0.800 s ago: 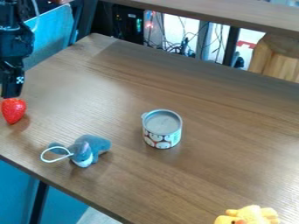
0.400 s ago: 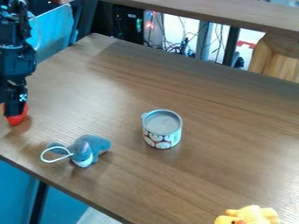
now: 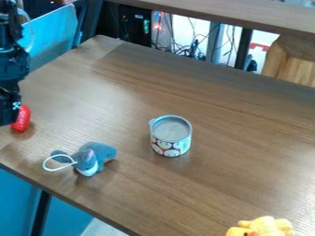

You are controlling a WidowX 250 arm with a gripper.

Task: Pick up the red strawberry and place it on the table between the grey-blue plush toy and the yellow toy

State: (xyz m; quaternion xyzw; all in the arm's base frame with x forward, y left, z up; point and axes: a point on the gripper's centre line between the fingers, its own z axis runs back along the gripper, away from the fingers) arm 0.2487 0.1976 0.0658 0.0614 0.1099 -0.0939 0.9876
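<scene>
At the left edge of the camera view, the black gripper (image 3: 7, 120) hangs low over the table, right beside a red strawberry (image 3: 21, 119). The strawberry shows at the gripper's right side, with its left part hidden behind it; whether they touch is unclear. Nearer the table's front edge lies a blue-grey plush toy (image 3: 91, 156) with a white loop. A small round can (image 3: 170, 136) with a grey lid and a printed side stands upright around the middle of the table.
A yellow plush toy (image 3: 263, 227) sits at the bottom right, partly cut off. The wooden table (image 3: 184, 189) has its front edge running down from the left. Behind it are cables, a raised shelf edge (image 3: 215, 16) and a wooden object (image 3: 292, 60).
The gripper came down over the strawberry, then shifted slightly left. The strawberry now sits a little farther right and appears turned. The plush toys and can have stayed put.
</scene>
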